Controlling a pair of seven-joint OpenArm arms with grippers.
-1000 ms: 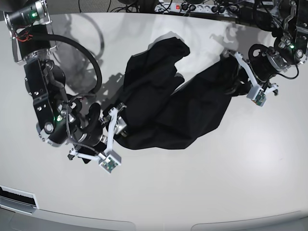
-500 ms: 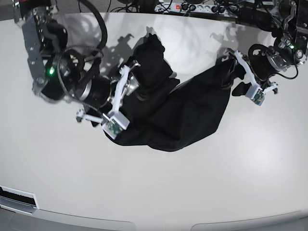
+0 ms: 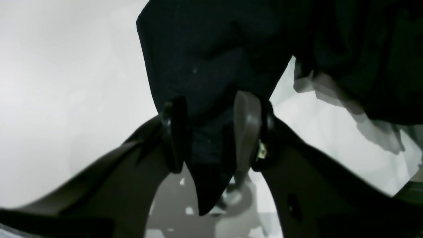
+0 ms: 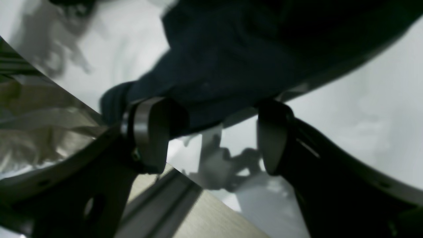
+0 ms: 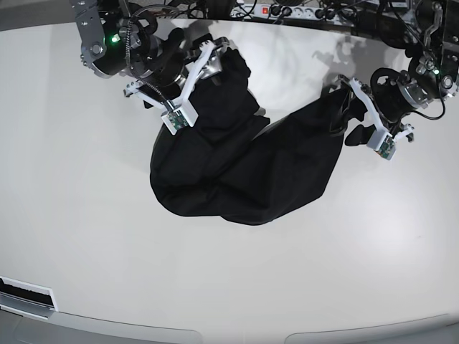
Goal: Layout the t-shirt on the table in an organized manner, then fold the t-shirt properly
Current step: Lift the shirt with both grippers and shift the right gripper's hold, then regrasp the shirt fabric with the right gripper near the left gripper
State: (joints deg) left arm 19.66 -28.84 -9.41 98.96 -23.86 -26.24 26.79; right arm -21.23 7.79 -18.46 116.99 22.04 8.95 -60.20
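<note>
Right pincer [image 5: 219, 61] moved to far edge, jaws spread; left pincer [image 5: 349, 107] part open over one t-shirt [image 5: 244, 165].

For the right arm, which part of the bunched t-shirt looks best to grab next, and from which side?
Probably the raised lobe at the far end of the t-shirt, just ahead of the open right gripper. It stands as a loose fold clear of the table, so approaching from the far edge with one finger either side should catch one corner rather than the whole heap.
</note>
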